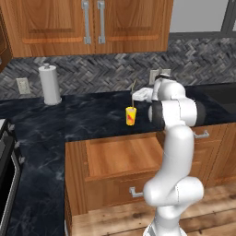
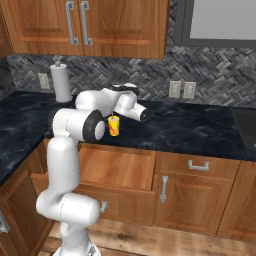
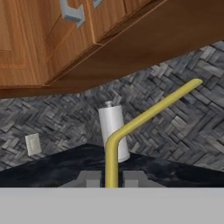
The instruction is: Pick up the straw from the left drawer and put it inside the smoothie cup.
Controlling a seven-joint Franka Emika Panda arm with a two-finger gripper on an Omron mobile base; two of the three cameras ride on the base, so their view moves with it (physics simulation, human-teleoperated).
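Above the smoothie cup (image 1: 131,115) on the counter (image 1: 92,120), gripper (image 3: 111,179) clamped tight on straw (image 3: 144,116), held upright, likely for lowering in.

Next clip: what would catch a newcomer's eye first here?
The gripper is shut on the straw, holding it above the yellow smoothie cup on the dark counter. Below, the left drawer stands pulled open. A white paper-towel roll stands at the backsplash.
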